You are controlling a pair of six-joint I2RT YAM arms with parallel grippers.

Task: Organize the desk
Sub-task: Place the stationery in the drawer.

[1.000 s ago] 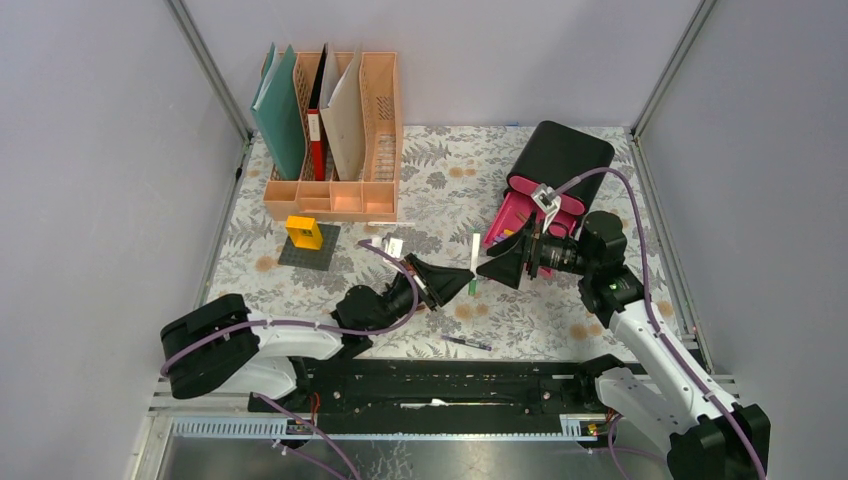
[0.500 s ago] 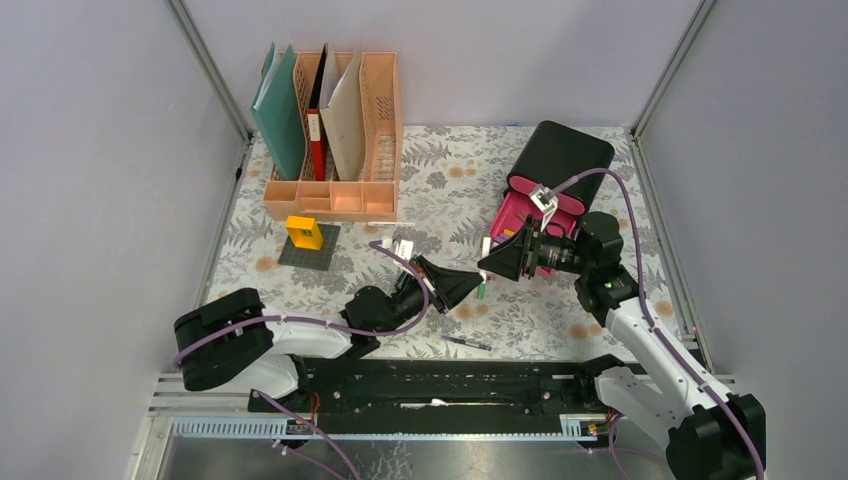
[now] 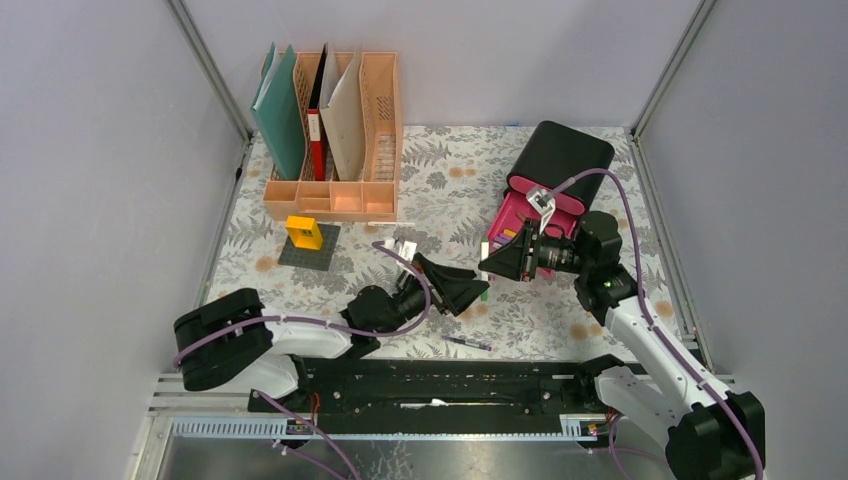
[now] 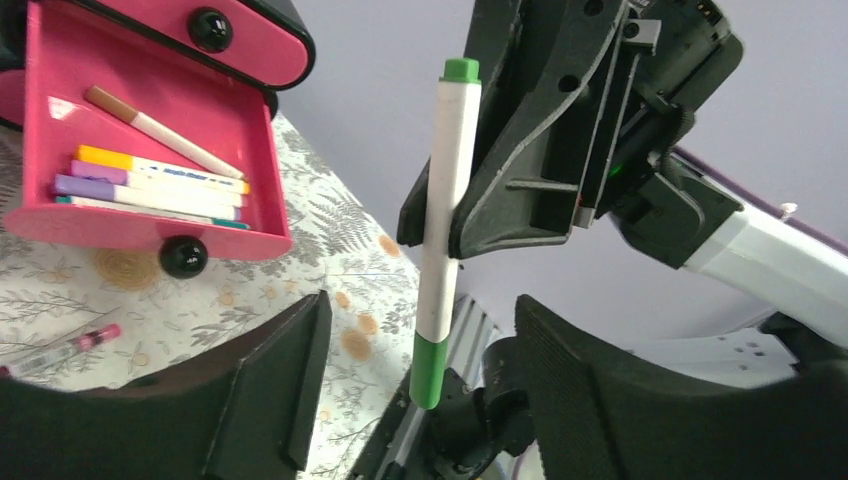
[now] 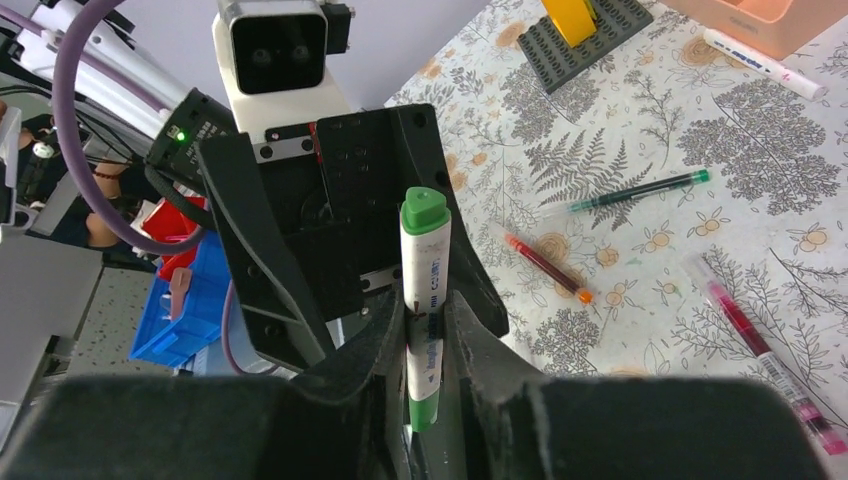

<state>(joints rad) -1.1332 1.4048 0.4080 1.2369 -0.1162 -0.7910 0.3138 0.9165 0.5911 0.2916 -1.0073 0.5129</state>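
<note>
Four pens (image 4: 160,180), perhaps, in pink drawer (image 4: 150,224)

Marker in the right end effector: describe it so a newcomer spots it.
Find the open pink drawer on the desk's right side. Just before it, the right end effector pinches a white marker. Unlike the pens lying flat, it has green ends and is held in the air.

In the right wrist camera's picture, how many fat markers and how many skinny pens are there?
Fat markers: 2, the green-capped marker and the white marker
Skinny pens: 3, the green pen, the red pen and the pink pen
Total: 5
</note>
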